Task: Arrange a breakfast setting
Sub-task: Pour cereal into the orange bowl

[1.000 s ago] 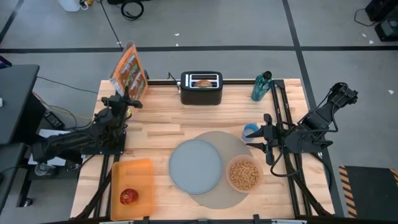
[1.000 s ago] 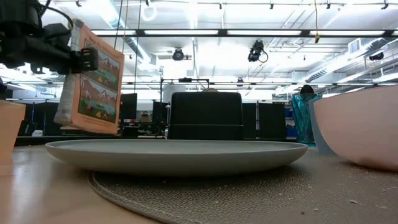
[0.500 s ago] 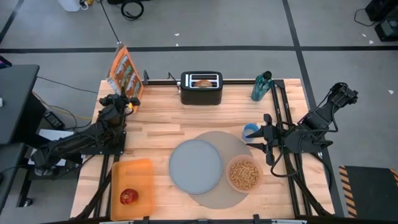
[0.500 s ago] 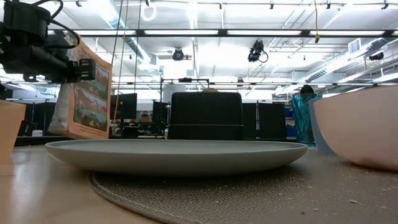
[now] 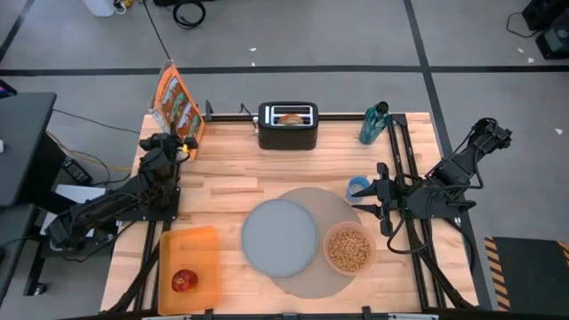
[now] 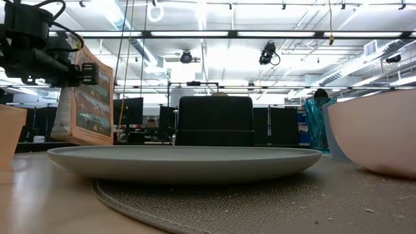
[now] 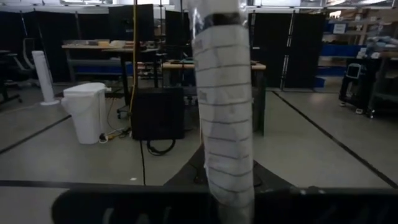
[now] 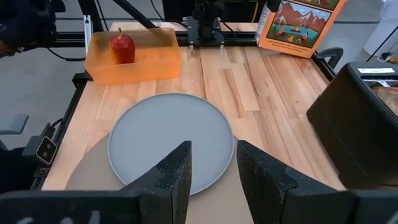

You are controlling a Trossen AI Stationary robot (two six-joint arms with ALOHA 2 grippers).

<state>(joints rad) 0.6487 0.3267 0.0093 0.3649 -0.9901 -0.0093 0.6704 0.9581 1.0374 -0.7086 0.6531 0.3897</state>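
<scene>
While clamped in the left gripper [image 5: 180, 142], flat glossy cereal box [image 5: 175, 101]; right gripper [image 8: 208, 163] parted, empty.

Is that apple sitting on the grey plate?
No, the apple sits in the orange tray at the table's left, apart from the empty plate.

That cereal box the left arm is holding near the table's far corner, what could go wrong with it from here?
The left gripper holds the cereal box tilted at the table's far left corner, partly past the table edge; a slip could drop it on the floor. An open top might spill cereal, though no view shows the top.
</scene>
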